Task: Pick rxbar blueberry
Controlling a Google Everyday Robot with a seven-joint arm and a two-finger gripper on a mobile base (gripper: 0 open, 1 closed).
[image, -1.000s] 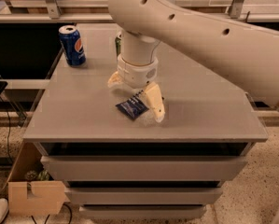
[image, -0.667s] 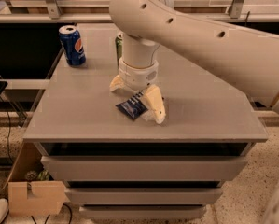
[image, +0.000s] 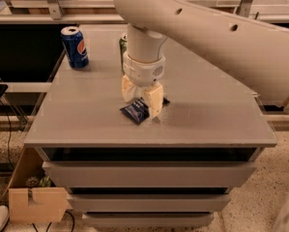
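The rxbar blueberry (image: 134,112), a small flat dark-blue wrapper with white print, lies on the grey table top (image: 211,115) near the middle front. My gripper (image: 141,97) points straight down over it. Its cream fingers (image: 154,100) have closed in on the bar's sides. The bar's near end sticks out toward the front left, and a dark tip shows to the right of the fingers. The bar still rests on the table.
A blue Pepsi can (image: 75,46) stands at the back left. A green can (image: 122,41) stands behind the wrist, mostly hidden. The big white arm (image: 221,37) spans the right side. A cardboard box (image: 33,204) sits on the floor at left.
The two fingers, which stood wide apart on either side of the bar, have drawn together onto it. The bar has barely shifted.
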